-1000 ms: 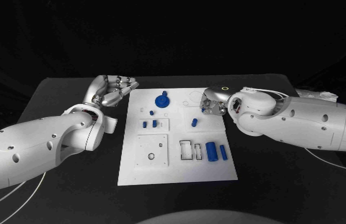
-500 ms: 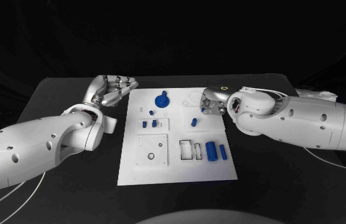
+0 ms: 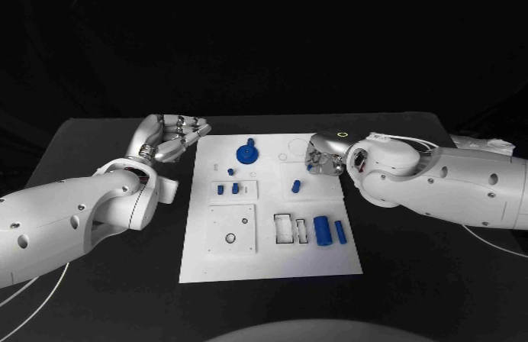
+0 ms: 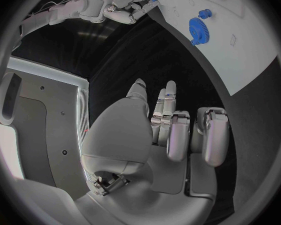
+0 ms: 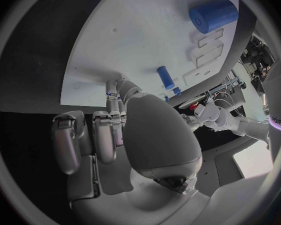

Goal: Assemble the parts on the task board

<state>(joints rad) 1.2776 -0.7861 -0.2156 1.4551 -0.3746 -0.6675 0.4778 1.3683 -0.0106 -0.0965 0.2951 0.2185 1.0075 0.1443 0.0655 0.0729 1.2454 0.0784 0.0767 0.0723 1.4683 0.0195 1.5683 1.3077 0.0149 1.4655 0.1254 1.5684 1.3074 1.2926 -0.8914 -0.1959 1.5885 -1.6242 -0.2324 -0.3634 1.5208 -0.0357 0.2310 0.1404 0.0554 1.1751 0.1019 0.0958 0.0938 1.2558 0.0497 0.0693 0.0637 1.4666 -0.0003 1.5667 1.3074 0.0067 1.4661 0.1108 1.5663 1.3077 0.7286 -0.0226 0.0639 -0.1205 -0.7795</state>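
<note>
The white task board (image 3: 271, 246) lies mid-table. On it are a blue gear (image 3: 249, 154), several small blue pegs (image 3: 226, 189), a lone peg (image 3: 296, 186), a thick blue cylinder (image 3: 323, 230) and a slim blue bar (image 3: 341, 233). My right hand (image 3: 321, 159) is at the board's far right edge, with its fingers bent down to the surface. In the head view a small blue part (image 5: 109, 93) shows at the fingertips, with the lone peg (image 5: 166, 77) nearby. My left hand (image 3: 171, 137) stands off the board's far left corner, fingers loosely bent, holding nothing.
The black table (image 3: 418, 273) surrounds the board, with bare room at the front and on both sides. A pale bundle (image 3: 478, 145) lies at the table's far right edge. Empty recesses (image 3: 291, 228) sit beside the thick cylinder.
</note>
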